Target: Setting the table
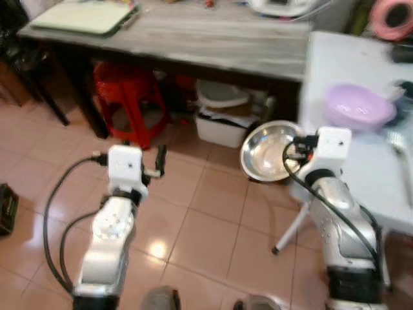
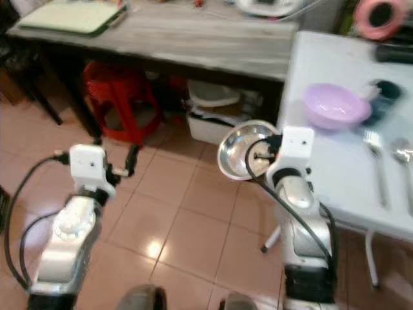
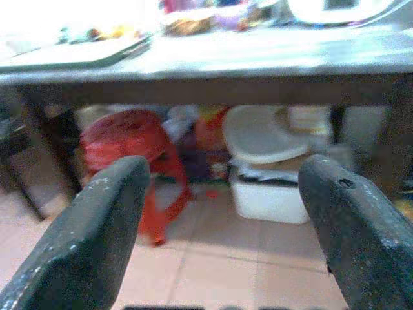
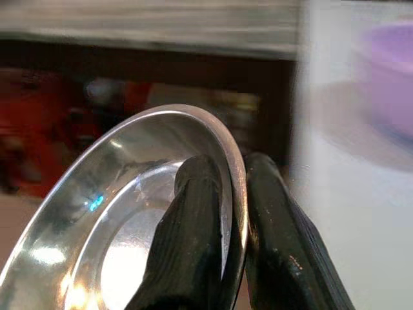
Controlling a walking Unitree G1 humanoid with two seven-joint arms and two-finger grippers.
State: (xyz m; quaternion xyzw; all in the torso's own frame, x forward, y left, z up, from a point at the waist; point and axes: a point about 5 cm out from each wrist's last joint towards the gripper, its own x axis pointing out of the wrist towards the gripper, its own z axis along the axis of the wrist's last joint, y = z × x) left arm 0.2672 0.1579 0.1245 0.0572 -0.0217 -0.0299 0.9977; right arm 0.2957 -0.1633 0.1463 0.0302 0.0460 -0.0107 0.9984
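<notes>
A shiny steel bowl [image 1: 268, 152] hangs tilted in the air beside the left edge of the white table [image 1: 361, 174], with my right gripper [image 1: 298, 146] shut on its rim. In the right wrist view both black fingers [image 4: 193, 258] pinch that rim of the steel bowl [image 4: 122, 213]. On the white table lie a lilac bowl [image 1: 358, 106], a fork [image 2: 374, 161] and a spoon [image 2: 403, 158]. My left gripper [image 1: 159, 163] is held at about table height over the tiled floor, open and empty, and its fingers [image 3: 90, 239] stand wide apart in the left wrist view.
A long grey-topped table [image 1: 193, 39] spans the back, with a green-rimmed tray [image 1: 84, 16] on it. Beneath it stand a red stool [image 1: 129, 97] and a white plastic box [image 1: 226, 126]. A pink tape roll [image 1: 392, 16] sits at the far right.
</notes>
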